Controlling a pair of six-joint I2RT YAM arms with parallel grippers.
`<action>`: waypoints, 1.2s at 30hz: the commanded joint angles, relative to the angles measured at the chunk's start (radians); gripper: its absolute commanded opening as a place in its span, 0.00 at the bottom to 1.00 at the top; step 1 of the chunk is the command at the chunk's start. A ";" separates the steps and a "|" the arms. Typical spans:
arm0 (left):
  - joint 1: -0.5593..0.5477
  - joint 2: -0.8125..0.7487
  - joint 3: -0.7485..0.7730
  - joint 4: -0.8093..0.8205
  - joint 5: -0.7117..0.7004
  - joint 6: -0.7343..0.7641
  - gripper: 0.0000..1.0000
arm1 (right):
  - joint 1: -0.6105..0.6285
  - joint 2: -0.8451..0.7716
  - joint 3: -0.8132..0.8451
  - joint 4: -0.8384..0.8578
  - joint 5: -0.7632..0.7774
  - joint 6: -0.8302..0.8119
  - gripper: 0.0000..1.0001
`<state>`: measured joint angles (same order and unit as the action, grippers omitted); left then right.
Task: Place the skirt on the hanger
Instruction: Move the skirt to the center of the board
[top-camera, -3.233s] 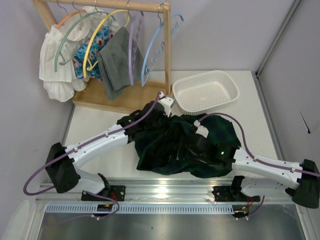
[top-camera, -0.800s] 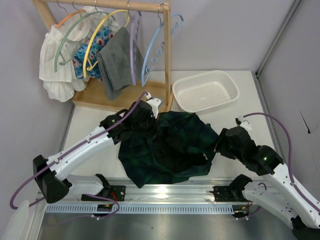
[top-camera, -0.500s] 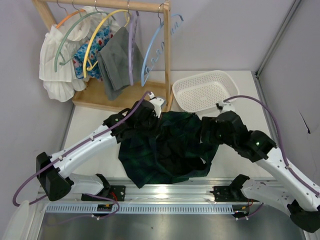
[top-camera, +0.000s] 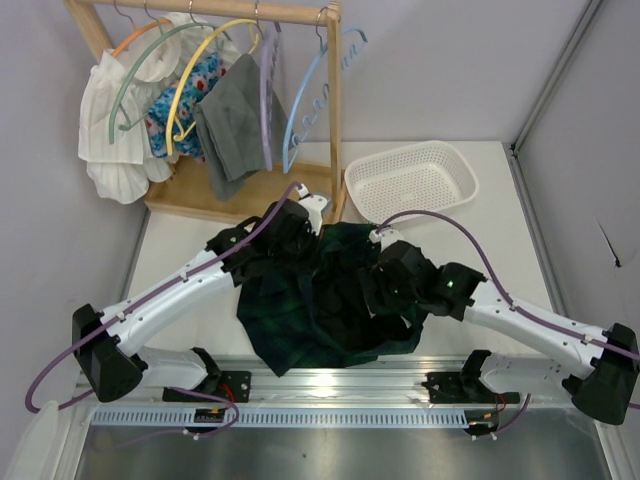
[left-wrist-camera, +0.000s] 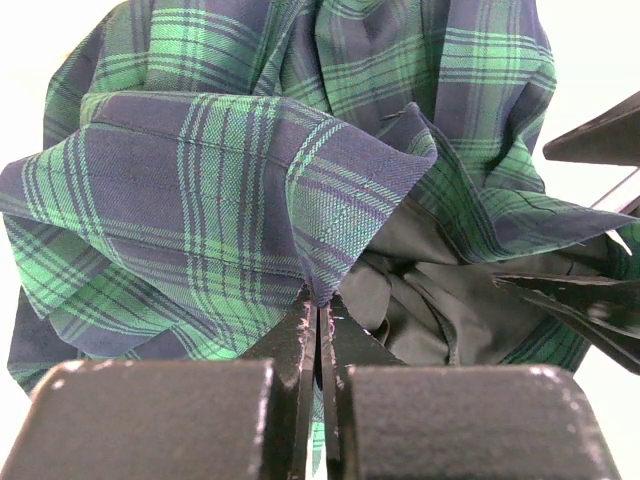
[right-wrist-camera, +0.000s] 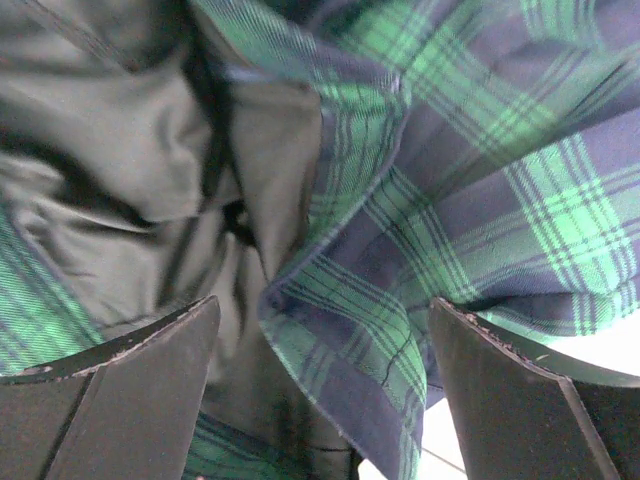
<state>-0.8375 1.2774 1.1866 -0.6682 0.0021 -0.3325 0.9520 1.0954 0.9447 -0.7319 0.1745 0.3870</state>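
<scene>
The green and navy plaid skirt (top-camera: 320, 300) lies bunched on the table between the arms. My left gripper (top-camera: 292, 228) is shut on a fold of its waistband (left-wrist-camera: 330, 240) at the skirt's upper left. My right gripper (top-camera: 385, 285) is open, its jaws wide apart over a plaid fold (right-wrist-camera: 350, 340) beside the dark lining (right-wrist-camera: 130, 150), not pinching it. A free blue hanger (top-camera: 315, 95) hangs at the right end of the wooden rack (top-camera: 335, 110). A purple hanger (top-camera: 265, 90) hangs beside it.
A white mesh basket (top-camera: 412, 180) stands behind the skirt at the right. The rack's other hangers carry a white garment (top-camera: 115, 130), a floral one (top-camera: 190, 95) and a grey one (top-camera: 232, 125). The metal rail (top-camera: 330, 375) runs along the near edge.
My left gripper pulled the skirt's edge left and slightly toward the front, then held still. My right arm left the skirt, swung out right, and has come back over its right middle with open jaws.
</scene>
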 joint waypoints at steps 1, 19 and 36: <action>-0.003 -0.023 0.028 -0.001 -0.027 -0.013 0.00 | 0.007 -0.020 -0.055 0.070 -0.024 -0.011 0.91; -0.003 -0.128 -0.032 0.027 -0.047 -0.005 0.00 | -0.176 -0.238 -0.152 0.417 -0.107 0.177 0.00; 0.009 -0.178 -0.005 0.050 -0.094 -0.014 0.00 | -0.386 -0.240 -0.313 0.770 -0.432 0.471 0.00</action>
<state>-0.8345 1.1309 1.1576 -0.6521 -0.0719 -0.3328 0.5671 0.8234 0.6445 -0.0963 -0.2039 0.8013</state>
